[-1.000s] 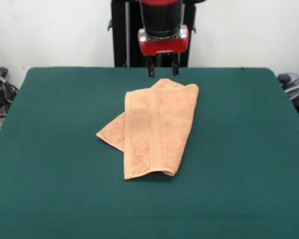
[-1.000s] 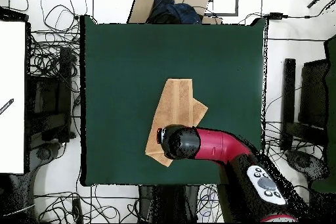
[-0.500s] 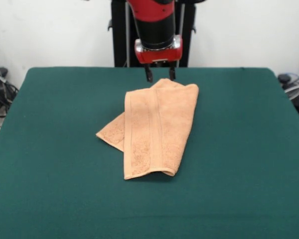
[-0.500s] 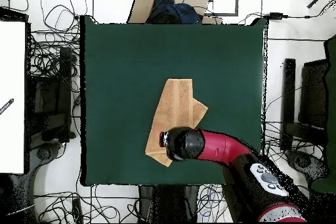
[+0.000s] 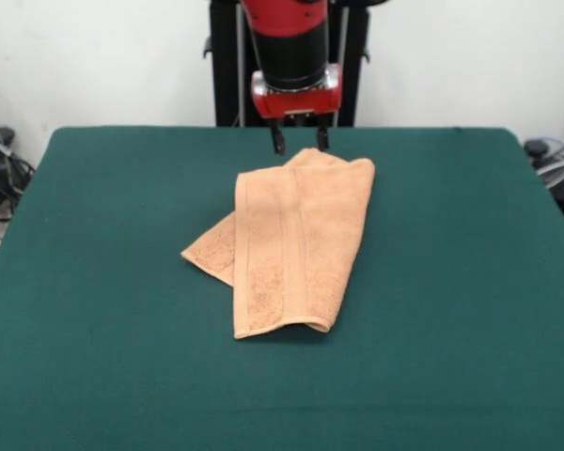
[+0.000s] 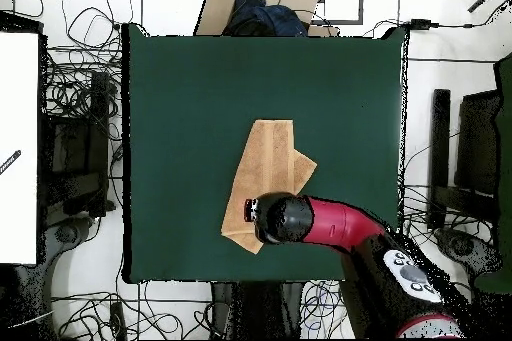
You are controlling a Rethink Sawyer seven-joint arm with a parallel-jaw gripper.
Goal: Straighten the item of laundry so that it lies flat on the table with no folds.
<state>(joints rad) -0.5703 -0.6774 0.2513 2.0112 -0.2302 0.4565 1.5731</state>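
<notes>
Hovering gripper (image 5: 298, 142), jaws apart, empty, above folded towel's (image 5: 291, 241) far edge

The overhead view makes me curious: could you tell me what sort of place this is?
Probably a robotics lab. A red arm reaches over a green table that holds only a folded towel, and tangled cables cover the floor around it.

Bright, even light; soft shadows
</notes>
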